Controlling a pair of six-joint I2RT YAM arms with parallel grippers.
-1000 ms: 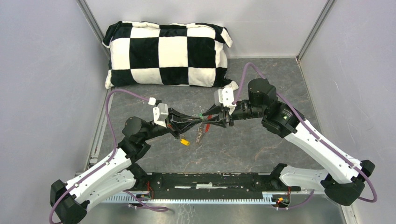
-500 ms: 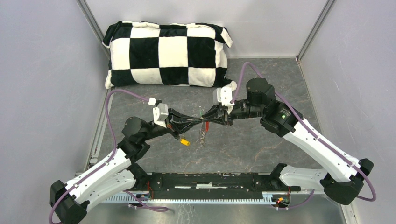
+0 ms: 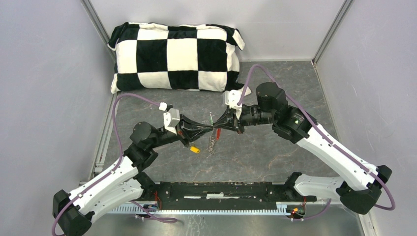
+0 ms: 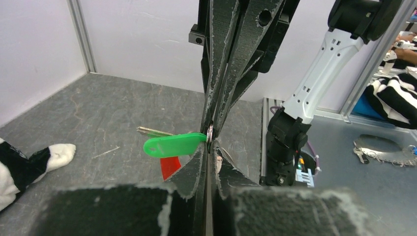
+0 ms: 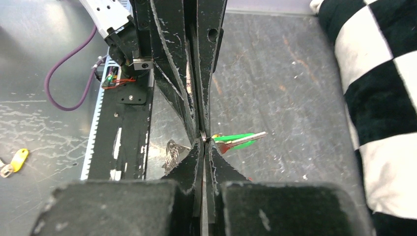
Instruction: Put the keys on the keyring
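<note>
My left gripper (image 3: 208,129) and right gripper (image 3: 217,127) meet tip to tip above the table's middle. Both are shut on the thin metal ring of the keyring (image 4: 210,132), also seen in the right wrist view (image 5: 203,136). The green key (image 4: 174,144) sticks out sideways from the ring, its metal blade showing (image 5: 241,139). It shows as a green speck from above (image 3: 210,118). The red tag (image 4: 169,166) hangs just under it (image 3: 218,132). The grey chain (image 3: 212,143) dangles below the tips (image 5: 173,153). The yellow key (image 3: 195,149) lies on the table beside the left fingers.
A black-and-white checked cushion (image 3: 177,56) lies at the back. Grey walls close in both sides. The black base rail (image 3: 221,191) runs along the near edge. Beyond the rail, a yellow tag (image 5: 14,161) and a loose bunch of metal keys (image 4: 383,150) lie on the metal surface.
The right wrist has shifted slightly left and back. The left gripper has barely moved. The right gripper has closed, and both are now shut tip to tip on the ring. The yellow key has not moved.
</note>
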